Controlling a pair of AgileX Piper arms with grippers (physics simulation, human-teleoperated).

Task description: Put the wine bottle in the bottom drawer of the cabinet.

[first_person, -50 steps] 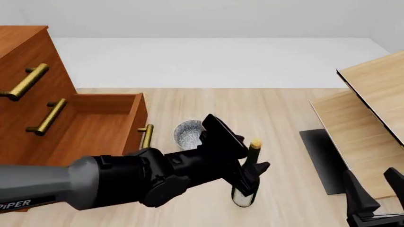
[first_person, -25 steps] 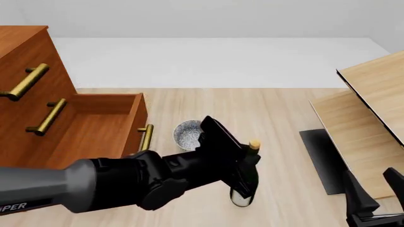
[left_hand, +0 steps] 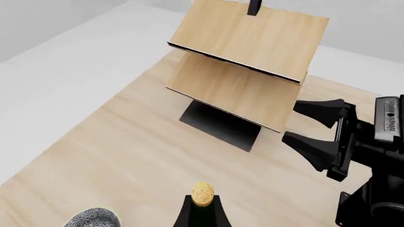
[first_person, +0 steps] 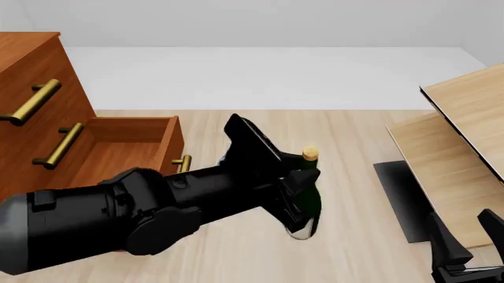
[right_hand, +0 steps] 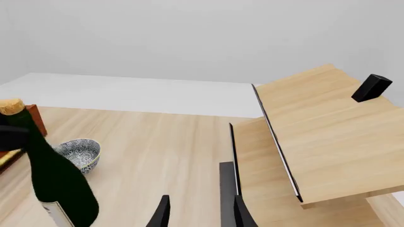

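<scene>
- Since the earlier frames the left arm has swung up and toward the cabinet (first_person: 32, 106), and the wine bottle (first_person: 306, 203) has come with it, its cork now higher and further from the near edge of the tabletop (first_person: 331, 141).
- Left gripper (first_person: 303, 194): its fingers sit around the bottle's neck and shoulder, clamped on the glass; the bottle stands roughly upright, leaning slightly, near the middle of the tabletop. Whether its base touches the wood cannot be told.
- From the left wrist view only the cork and dark neck show, with the rim of a speckled bowl (left_hand: 92, 219) just beside.
- From the right wrist view the bowl lies on the tabletop close behind the bottle, not touching it.
- Bottom drawer (first_person: 130, 150) is pulled out and open at the left side, its brass handle facing the bottle, which is outside it.
- Right gripper (right_hand: 198, 213) hangs over the near right corner, its fingers parted and holding nothing.
- Pale wood furniture (first_person: 464, 141) with a black panel stands along the right edge.
</scene>
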